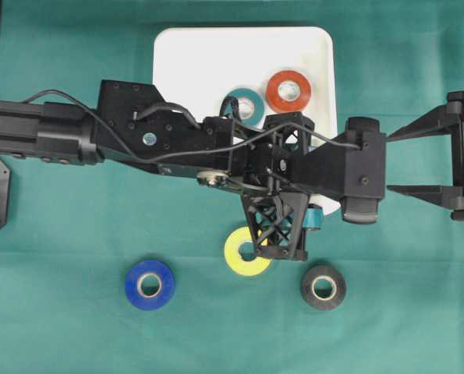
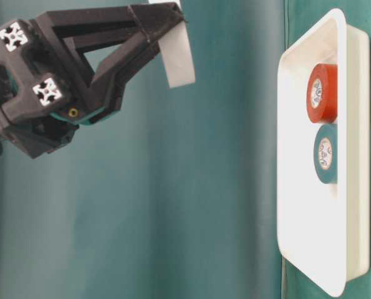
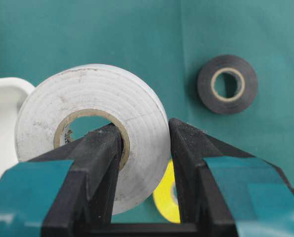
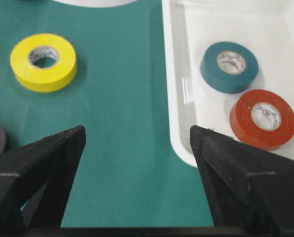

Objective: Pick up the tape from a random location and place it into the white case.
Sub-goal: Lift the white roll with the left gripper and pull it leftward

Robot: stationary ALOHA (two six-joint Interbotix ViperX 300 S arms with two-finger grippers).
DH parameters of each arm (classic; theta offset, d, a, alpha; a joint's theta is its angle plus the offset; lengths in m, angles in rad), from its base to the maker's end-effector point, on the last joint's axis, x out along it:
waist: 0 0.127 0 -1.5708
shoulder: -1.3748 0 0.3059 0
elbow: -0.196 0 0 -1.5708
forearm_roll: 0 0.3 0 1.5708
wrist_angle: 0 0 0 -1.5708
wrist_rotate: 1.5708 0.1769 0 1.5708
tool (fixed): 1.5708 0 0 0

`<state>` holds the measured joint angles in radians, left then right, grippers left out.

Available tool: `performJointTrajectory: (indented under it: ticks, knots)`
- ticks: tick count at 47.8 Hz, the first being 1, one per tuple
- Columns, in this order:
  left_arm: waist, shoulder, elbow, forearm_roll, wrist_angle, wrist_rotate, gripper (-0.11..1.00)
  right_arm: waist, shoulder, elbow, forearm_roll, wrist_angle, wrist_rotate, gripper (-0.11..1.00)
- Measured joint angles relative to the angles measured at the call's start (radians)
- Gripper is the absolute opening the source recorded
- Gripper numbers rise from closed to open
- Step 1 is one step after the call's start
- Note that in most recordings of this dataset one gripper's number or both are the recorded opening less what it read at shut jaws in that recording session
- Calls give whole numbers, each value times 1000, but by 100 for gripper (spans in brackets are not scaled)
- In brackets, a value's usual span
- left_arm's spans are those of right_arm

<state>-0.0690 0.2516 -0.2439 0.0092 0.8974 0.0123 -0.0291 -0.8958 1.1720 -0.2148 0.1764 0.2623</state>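
My left gripper point(image 3: 147, 123) is shut on a white tape roll point(image 3: 87, 89): one finger passes through its core and the other presses its outer wall. The roll hangs well above the green cloth point(image 2: 178, 56), beside a corner of the white case point(image 3: 3, 113). From overhead the arm hides most of the roll. The white case point(image 1: 193, 54) holds a teal tape point(image 1: 245, 107) and a red tape point(image 1: 288, 91). At the right my right gripper point(image 4: 137, 129) is open with nothing between its fingers, high over the cloth near the case's rim point(image 4: 179, 123).
Three more rolls lie on the green cloth in front of the case: yellow point(image 1: 235, 261), partly under the left gripper, blue point(image 1: 150, 284) and black point(image 1: 323, 287). The left arm point(image 1: 60, 128) stretches across the table from the left edge.
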Motion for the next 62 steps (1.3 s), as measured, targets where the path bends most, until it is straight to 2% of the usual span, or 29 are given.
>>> performJointTrajectory:
  ticks: [17, 26, 34, 62]
  knots:
    - [0, 0, 3, 0, 0, 2, 26, 0, -2, 0, 0, -2, -2, 85]
    - [0, -35, 64, -2, 2, 0, 26, 0, 0, 2, 0, 0, 0, 85]
    - [-3, -94, 147, 0, -6, -3, 26, 0, 0, 0, 0, 0, 0, 85]
    - [-49, -405, 526, -2, -77, -17, 26, -9, 0, 0, 0, 0, 0, 85]
